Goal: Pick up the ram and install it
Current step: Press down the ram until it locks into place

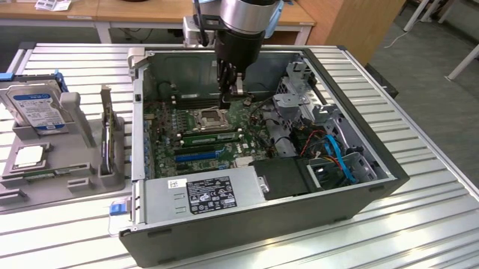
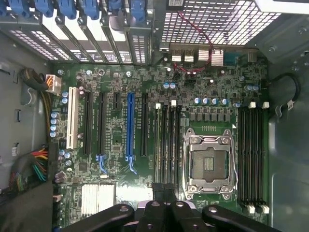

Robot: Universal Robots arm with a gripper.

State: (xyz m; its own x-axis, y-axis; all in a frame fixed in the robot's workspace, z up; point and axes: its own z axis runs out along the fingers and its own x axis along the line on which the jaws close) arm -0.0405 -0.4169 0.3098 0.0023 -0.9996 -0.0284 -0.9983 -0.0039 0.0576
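My gripper (image 1: 228, 102) hangs inside the open computer case (image 1: 247, 224), low over the motherboard (image 1: 168, 137) and just beyond the empty CPU socket (image 1: 210, 117). Its black fingers (image 2: 154, 215) are shut together with nothing visible between them. In the wrist view the CPU socket (image 2: 210, 164) lies between two banks of black memory slots (image 2: 168, 145). A long green ram stick (image 1: 212, 135) stands in a slot beside the socket. Another thin green stick (image 1: 33, 175) lies in the grey holder tray at the exterior view's left.
The grey tray (image 1: 67, 185) also holds a hard drive (image 1: 33, 109), a silver CPU chip (image 1: 28, 157) and an upright card (image 1: 111, 140). The power supply (image 1: 206, 193), drive cage (image 1: 295, 106) and blue cables (image 1: 340, 157) crowd the case. The case stands on a slatted metal table (image 1: 419, 224).
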